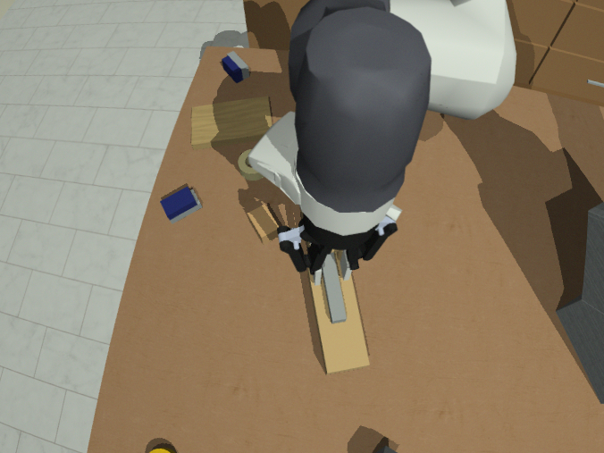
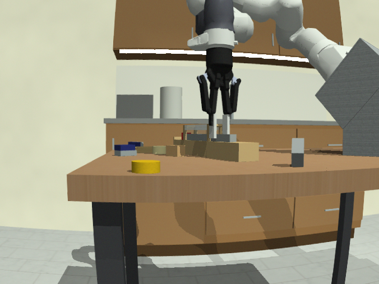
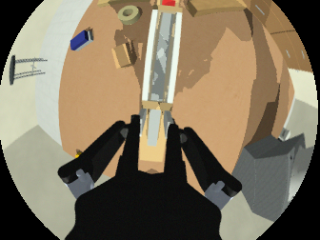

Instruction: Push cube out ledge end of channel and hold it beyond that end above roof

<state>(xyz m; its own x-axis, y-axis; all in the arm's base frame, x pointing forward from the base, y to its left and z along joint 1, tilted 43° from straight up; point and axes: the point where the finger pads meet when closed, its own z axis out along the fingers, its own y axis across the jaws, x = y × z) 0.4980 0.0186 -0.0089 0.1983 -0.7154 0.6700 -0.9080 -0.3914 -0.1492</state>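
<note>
The channel (image 1: pixel 345 349) (image 2: pixel 235 152) (image 3: pixel 161 58) is a long tan trough with a clear roof, lying lengthwise on the table. A small red cube (image 3: pixel 169 3) (image 2: pixel 183 135) sits at its far end; the arm hides it in the top view. A grey stick (image 1: pixel 336 298) (image 2: pixel 226 137) (image 3: pixel 151 140) lies along the top of the channel's near part. My gripper (image 1: pixel 331 270) (image 2: pixel 220 133) (image 3: pixel 155 112) points straight down over the near end. Its fingers stand a little apart on either side of the stick and do not squeeze it.
Left of the channel lie a small wooden block (image 1: pixel 262 222), a tape roll (image 1: pixel 247 163), a flat wooden board (image 1: pixel 229 120) and two blue blocks (image 1: pixel 179 203) (image 1: pixel 234 65). A yellow disc (image 2: pixel 146 166), an upright grey block (image 2: pixel 297 152) and a large grey box (image 1: pixel 587 311) (image 2: pixel 354 106) stand nearer the table's edges.
</note>
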